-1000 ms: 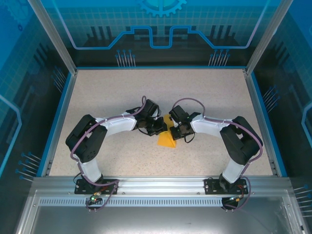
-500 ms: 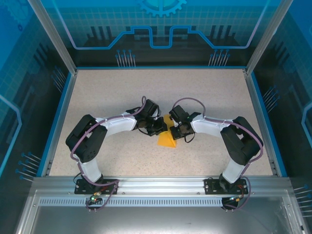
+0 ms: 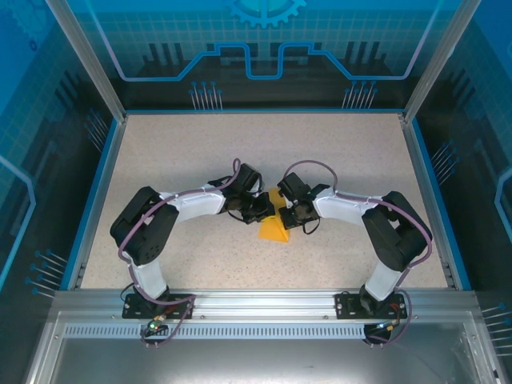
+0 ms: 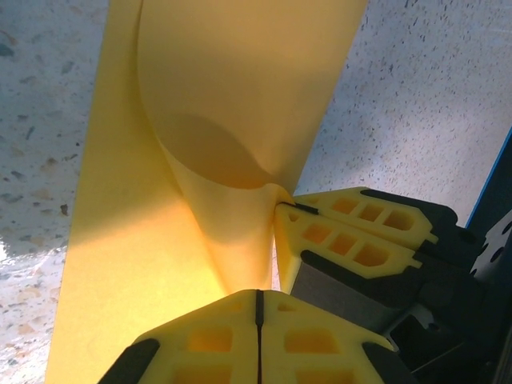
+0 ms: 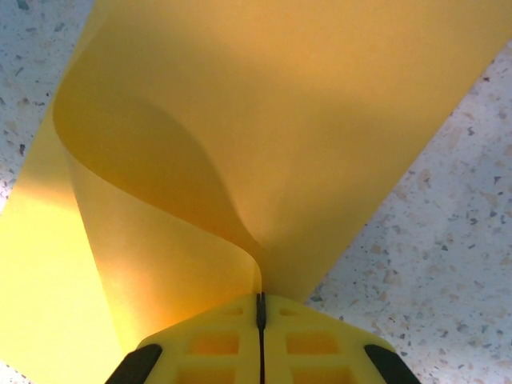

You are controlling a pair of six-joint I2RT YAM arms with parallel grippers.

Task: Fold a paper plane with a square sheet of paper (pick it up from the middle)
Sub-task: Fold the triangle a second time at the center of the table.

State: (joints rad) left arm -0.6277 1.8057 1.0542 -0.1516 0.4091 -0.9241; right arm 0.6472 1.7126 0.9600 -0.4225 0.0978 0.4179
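Orange-yellow square paper sheet [image 5: 240, 120], pinched by the right tool [image 5: 260, 302] only, could tear if it pulls hard.

Small shifts only, you'll need to look close. The left arm [image 3: 148, 228] has swung a touch right: its dark elbow block now sits nearer table centre, and the white forearm link has followed. The left gripper [image 3: 262, 210] is still close to the right gripper [image 3: 288, 214]. Its jaws have closed the last bit, now almost flush together above the square sheet of paper [image 4: 200, 96].
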